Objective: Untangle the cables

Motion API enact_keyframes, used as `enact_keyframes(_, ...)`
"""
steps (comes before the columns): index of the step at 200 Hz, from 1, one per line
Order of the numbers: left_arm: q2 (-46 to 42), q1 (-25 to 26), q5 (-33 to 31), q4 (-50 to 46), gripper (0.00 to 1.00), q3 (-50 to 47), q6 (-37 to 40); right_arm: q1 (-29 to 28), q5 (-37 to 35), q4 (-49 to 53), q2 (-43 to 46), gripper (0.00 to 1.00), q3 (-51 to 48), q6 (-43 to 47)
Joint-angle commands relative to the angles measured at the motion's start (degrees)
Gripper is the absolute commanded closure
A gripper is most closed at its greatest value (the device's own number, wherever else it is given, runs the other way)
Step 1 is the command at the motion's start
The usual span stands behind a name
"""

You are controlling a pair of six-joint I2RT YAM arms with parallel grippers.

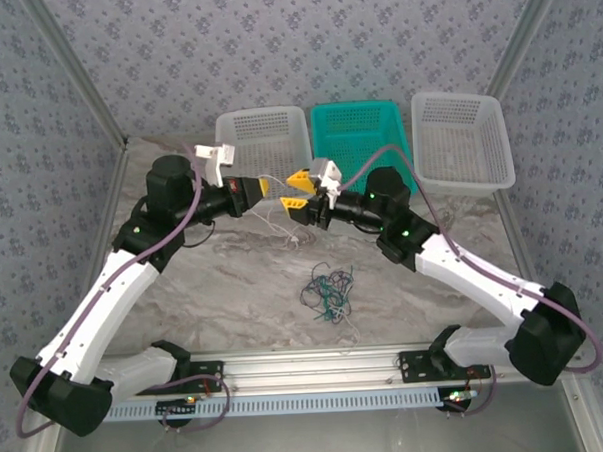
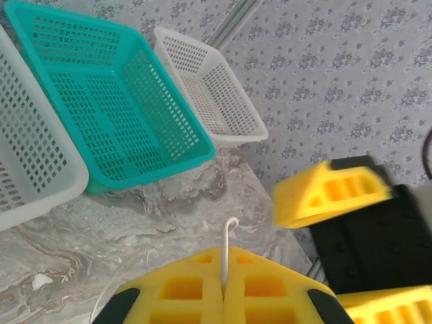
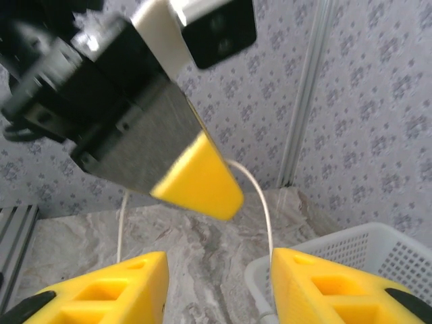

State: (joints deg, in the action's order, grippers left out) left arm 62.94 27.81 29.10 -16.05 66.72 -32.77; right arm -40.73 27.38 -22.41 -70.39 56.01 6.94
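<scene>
A small tangle of thin dark, teal and green cables (image 1: 327, 293) lies on the marble table in front of both arms. My left gripper (image 1: 272, 187) is raised behind it, shut on a thin white cable (image 2: 225, 251) whose curled tip sticks out past the fingertips. More of that white cable (image 1: 281, 223) droops from the gripper toward the table. My right gripper (image 1: 295, 189) faces the left one tip to tip, jaws open. In the right wrist view the white cable (image 3: 262, 197) arcs from the left gripper's yellow finger (image 3: 201, 179) down along the inside of my right-hand finger (image 3: 324, 287).
Three baskets stand along the back: a white basket (image 1: 265, 138), a teal basket (image 1: 358, 133) and another white basket (image 1: 461, 139). Patterned walls close in both sides. A metal rail (image 1: 318, 365) runs along the near edge between the arm bases.
</scene>
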Motion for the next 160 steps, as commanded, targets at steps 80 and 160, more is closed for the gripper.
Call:
enact_keyframes(80,0.08,1.23,0.95,0.02,1.0,2.84,0.43,3.05,0.44,-5.51,-11.21,0.83,7.09,1.67)
enact_keyframes(160,-2.25,1.43,-2.79,0.82,0.27,2.21,1.35,7.84,-14.1,0.39,-4.86,1.0,7.21,-6.68)
